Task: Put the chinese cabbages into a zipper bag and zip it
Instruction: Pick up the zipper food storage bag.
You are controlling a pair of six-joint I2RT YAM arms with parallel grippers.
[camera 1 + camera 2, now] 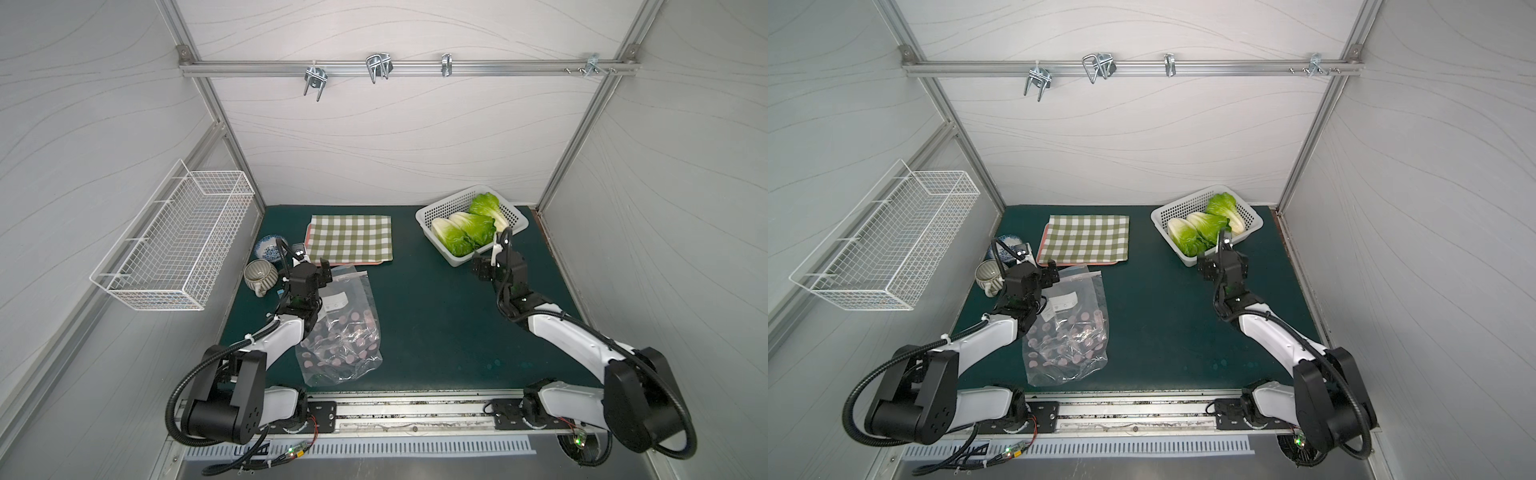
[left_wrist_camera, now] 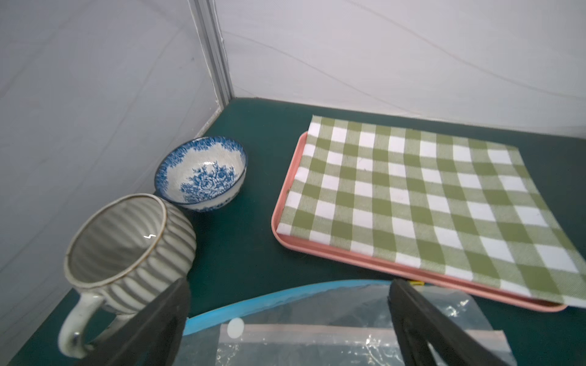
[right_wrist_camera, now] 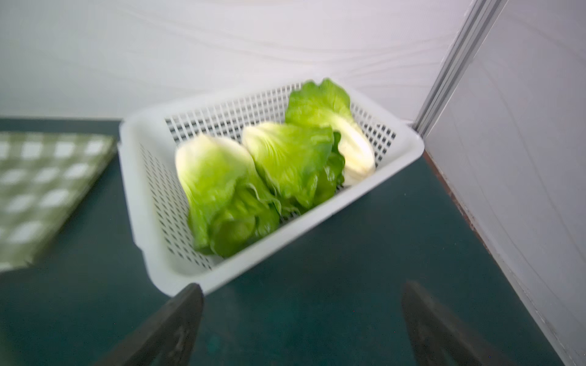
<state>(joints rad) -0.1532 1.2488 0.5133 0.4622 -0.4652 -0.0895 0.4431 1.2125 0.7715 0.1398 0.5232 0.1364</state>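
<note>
Three chinese cabbages (image 1: pixel 455 239) (image 3: pixel 222 196) with white bases and green leaves lie side by side in a white perforated basket (image 1: pixel 457 261) (image 3: pixel 149 190) at the back right. The zipper bag (image 1: pixel 345 332) (image 2: pixel 301 332), clear with pink dots and a blue zip strip, lies flat on the green mat at centre-left. My left gripper (image 1: pixel 313 266) (image 2: pixel 288 285) is open just over the bag's mouth end, holding nothing. My right gripper (image 1: pixel 490 253) (image 3: pixel 302 288) is open at the basket's near corner, with only bare mat between its fingers.
A green checked cloth (image 1: pixel 351 239) covers a pink tray (image 2: pixel 348 253) behind the bag. A blue floral bowl (image 1: pixel 270 247) and a striped mug (image 1: pixel 259 276) stand by the left wall. A wire basket (image 1: pixel 174 257) hangs on that wall. Hooks (image 1: pixel 378 66) hang on the back rail.
</note>
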